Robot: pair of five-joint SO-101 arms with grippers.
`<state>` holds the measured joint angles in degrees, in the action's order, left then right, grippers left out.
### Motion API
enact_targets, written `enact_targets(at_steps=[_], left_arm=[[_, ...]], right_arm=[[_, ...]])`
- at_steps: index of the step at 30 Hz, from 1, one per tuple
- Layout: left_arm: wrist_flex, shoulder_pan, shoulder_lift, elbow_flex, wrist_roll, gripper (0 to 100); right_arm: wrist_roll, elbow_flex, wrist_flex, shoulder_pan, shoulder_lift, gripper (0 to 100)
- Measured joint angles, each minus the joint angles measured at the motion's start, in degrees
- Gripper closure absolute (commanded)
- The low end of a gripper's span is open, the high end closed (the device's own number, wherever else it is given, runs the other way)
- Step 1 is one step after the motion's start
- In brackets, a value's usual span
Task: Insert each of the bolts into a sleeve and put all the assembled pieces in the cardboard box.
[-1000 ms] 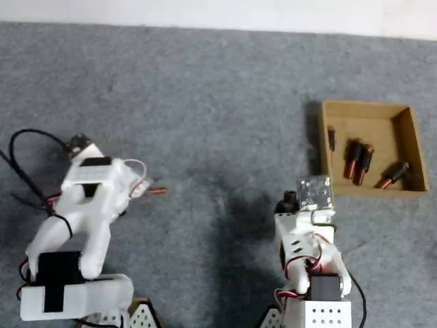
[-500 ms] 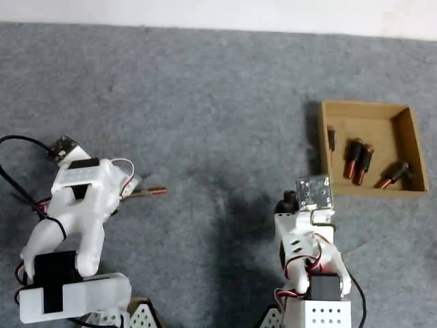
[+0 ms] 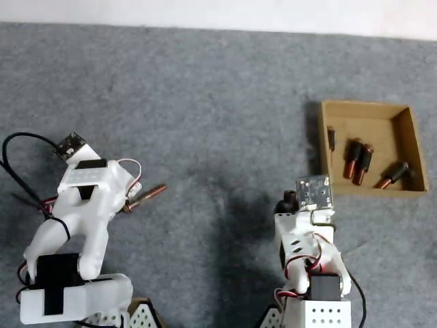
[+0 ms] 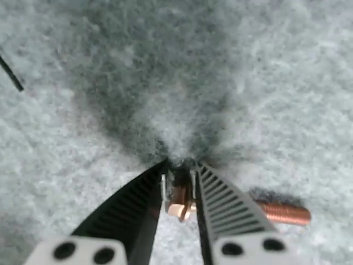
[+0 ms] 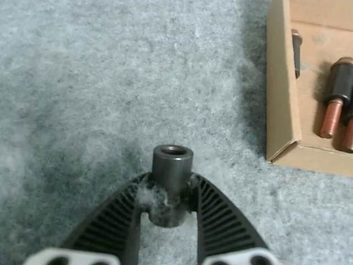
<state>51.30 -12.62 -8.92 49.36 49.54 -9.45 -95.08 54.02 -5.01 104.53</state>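
**Mating step: bolt in left gripper, sleeve in right, not yet joined**

Grey felt mat (image 3: 225, 102) covers the table. The left arm (image 3: 82, 219) sits at the mat's left side and the right arm (image 3: 307, 253) at lower centre, well apart from each other. The cardboard box (image 3: 319, 150) lies just beyond the right arm and holds four assembled pieces (image 3: 358, 160).

The right gripper (image 5: 170, 190) is closed snugly on a dark sleeve (image 5: 172, 160), gripped at its lower half, with the open bore facing away from the wrist. The left gripper (image 4: 181, 171) is narrow and pinches the bolt (image 4: 276, 212) at its head end. The copper-coloured shank sticks out sideways, pointing roughly toward the right arm and tilted slightly in the high view.

Judgement on how to do it well:
- Bring the two together over the open mat between the arms, not near the box wall.
- Turn the sleeve so its bore faces the shank tip, and get the axes collinear before closing the gap. The bolt's tilt needs correcting first.
- Advance slowly. The bolt is held at one end only, so a side load at the bore rim could pivot it in the pads.
- Release the bolt only once the shank is seated deep.
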Motion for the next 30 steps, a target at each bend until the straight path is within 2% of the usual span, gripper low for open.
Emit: enact_targets(at_steps=[7,12,17,21,26,30], left_arm=[[0.6,0.0,0.2,-1.8,-2.6,94],[10.6,0.0,0.2,-8.7,-3.1,92],[23.1,-0.1,0.2,-18.1,-2.3,76],[30.6,1.1,0.2,-20.7,-2.2,62],[38.4,7.5,0.2,-20.9,-2.2,59],[40.1,9.8,0.3,-20.9,-2.9,59]], right_arm=[[0.0,0.0,0.0,0.0,0.0,99.0],[0.0,0.0,0.0,0.0,0.0,99.0],[0.0,0.0,0.0,0.0,0.0,99.0],[0.0,0.0,0.0,0.0,0.0,99.0],[0.0,0.0,0.0,0.0,0.0,99.0],[0.0,-0.1,0.0,0.0,0.0,99.0]])
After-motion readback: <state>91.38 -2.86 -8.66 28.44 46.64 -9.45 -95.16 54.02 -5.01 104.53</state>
